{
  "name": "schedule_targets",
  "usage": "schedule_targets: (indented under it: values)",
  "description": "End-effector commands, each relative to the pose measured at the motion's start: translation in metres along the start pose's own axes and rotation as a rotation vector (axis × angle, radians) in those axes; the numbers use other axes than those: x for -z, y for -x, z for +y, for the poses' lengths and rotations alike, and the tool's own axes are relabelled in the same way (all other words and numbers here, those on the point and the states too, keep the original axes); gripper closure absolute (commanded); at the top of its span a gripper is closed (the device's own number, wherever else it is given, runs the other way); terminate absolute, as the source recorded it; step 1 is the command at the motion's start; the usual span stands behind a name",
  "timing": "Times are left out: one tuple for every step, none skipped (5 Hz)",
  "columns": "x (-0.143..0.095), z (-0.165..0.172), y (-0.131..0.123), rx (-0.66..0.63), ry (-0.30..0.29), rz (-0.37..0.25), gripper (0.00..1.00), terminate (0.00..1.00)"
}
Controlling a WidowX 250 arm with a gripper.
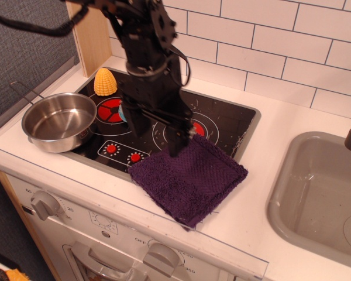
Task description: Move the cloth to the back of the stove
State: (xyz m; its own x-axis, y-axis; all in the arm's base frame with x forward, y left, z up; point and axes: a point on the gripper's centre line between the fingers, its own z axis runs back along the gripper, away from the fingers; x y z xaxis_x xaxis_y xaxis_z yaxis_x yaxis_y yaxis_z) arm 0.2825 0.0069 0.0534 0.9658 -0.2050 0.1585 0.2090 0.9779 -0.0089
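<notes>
The dark purple cloth lies flat at the front right of the black stove, half on the cooktop and half on the white counter. My black gripper hangs over the middle of the stove. Its two fingers are spread apart and point down. The right fingertip is just above the cloth's back-left edge. The gripper is open and holds nothing. It hides part of the right burner.
A steel pot sits at the stove's front left corner. A yellow toy corn stands at the back left. A blue brush is mostly hidden behind the gripper. The grey sink is at right, the tiled wall behind.
</notes>
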Motion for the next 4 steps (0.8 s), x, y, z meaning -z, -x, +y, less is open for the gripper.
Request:
schedule_targets:
  values:
    - [0.019,-0.023,-0.004,0.082,-0.011,0.011,0.00,0.00]
    - [0.027,-0.030,-0.009,0.103,-0.012,0.021,0.00,0.00]
    - [0.042,-0.035,-0.015,0.107,-0.017,0.059,0.00,0.00]
    - [0.068,-0.025,-0.030,0.074,-0.042,0.125,0.00,0.00]
